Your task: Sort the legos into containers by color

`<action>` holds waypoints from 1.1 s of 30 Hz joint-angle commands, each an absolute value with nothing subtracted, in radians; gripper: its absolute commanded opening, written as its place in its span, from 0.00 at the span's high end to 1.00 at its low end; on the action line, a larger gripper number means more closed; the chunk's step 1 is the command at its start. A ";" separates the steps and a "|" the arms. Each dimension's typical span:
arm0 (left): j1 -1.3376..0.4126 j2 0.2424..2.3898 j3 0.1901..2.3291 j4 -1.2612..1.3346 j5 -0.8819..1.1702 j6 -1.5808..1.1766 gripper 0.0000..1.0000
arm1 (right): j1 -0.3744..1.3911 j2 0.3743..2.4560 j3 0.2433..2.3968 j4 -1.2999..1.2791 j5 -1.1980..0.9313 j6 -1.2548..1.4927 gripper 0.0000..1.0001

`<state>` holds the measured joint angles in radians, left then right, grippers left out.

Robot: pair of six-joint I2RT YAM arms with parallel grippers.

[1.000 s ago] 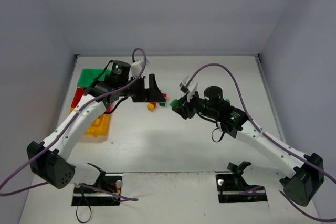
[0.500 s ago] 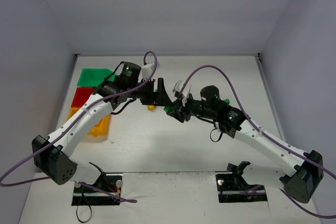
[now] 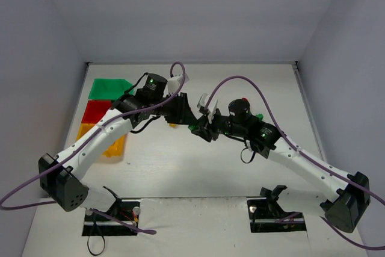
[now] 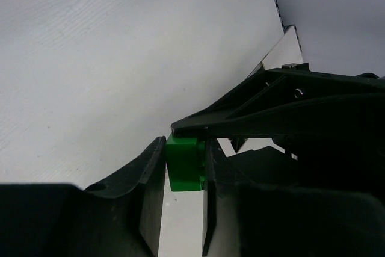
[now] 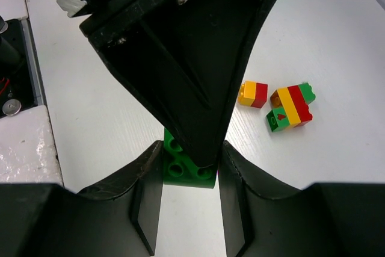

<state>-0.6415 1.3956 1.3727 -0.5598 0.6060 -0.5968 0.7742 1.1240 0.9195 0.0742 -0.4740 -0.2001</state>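
A green lego (image 3: 194, 127) hangs above the middle of the table, and both grippers are shut on it. In the left wrist view the green lego (image 4: 183, 164) sits clamped between my left gripper's (image 4: 183, 148) fingers, with the right gripper's black finger lying across its top. In the right wrist view my right gripper (image 5: 191, 150) pinches the same studded lego (image 5: 180, 171), half covered by the left gripper's finger (image 5: 180, 58). The containers stand at the far left: green (image 3: 108, 88), red (image 3: 95, 110), yellow-orange (image 3: 107, 144).
Below the grippers a yellow-and-red lego (image 5: 252, 94) and a mixed green, yellow and red stack (image 5: 290, 108) lie on the white table. A small green piece (image 3: 258, 115) shows behind the right arm. The two arms meet nose to nose at the centre.
My left gripper edged right to meet the right gripper and shut on the green lego held there. The right gripper shifted slightly left.
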 commanded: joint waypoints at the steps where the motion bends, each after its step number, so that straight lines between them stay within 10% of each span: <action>1: -0.649 1.393 1.401 -0.526 0.581 -0.577 1.00 | 0.782 1.123 0.968 0.155 -0.483 -0.199 0.80; 5: -0.647 1.391 1.396 -0.528 0.542 -0.566 1.00 | 0.782 1.121 0.956 0.143 -0.433 -0.195 0.37; 11: -0.620 1.413 1.425 -0.583 0.465 -0.499 1.00 | 0.775 1.123 0.939 0.115 -0.365 -0.175 0.00; 33: 0.044 1.821 1.706 -0.494 -0.023 -0.439 1.00 | 0.568 1.101 0.841 -0.027 0.060 0.178 0.03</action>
